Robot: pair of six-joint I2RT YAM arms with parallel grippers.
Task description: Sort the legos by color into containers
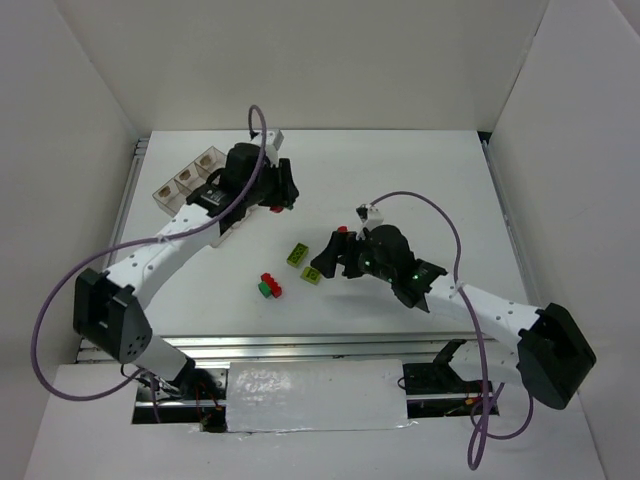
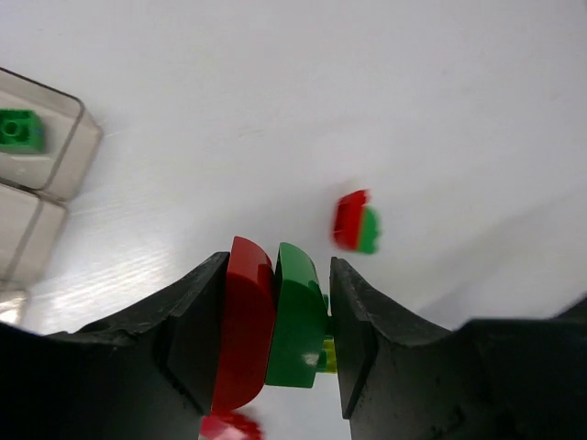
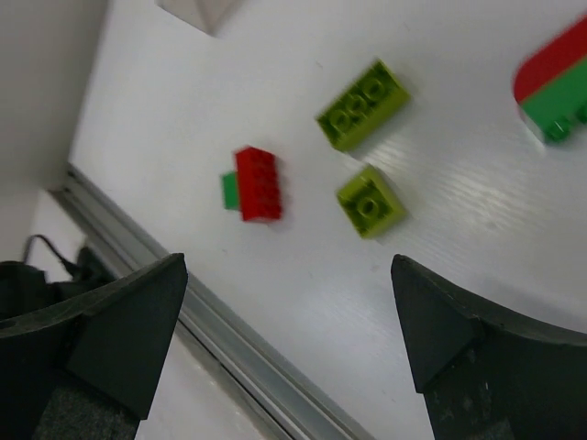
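Observation:
My left gripper (image 2: 275,330) is shut on a rounded red and dark green lego pair (image 2: 271,321), with a yellow-green bit behind it. In the top view it (image 1: 280,195) hangs just right of the clear three-compartment tray (image 1: 188,176). The tray's end (image 2: 55,170) shows in the left wrist view, with a green brick (image 2: 20,130) inside one compartment. My right gripper (image 3: 289,302) is open and empty above the table, near two yellow-green bricks (image 3: 363,104) (image 3: 371,202) and a red brick joined to a green one (image 3: 255,183).
Another rounded red-and-green piece (image 2: 356,222) lies on the table; it also shows in the right wrist view (image 3: 559,82). The loose bricks (image 1: 297,254) (image 1: 268,286) lie mid-table. The table's metal front rail (image 3: 211,330) runs just below the right gripper.

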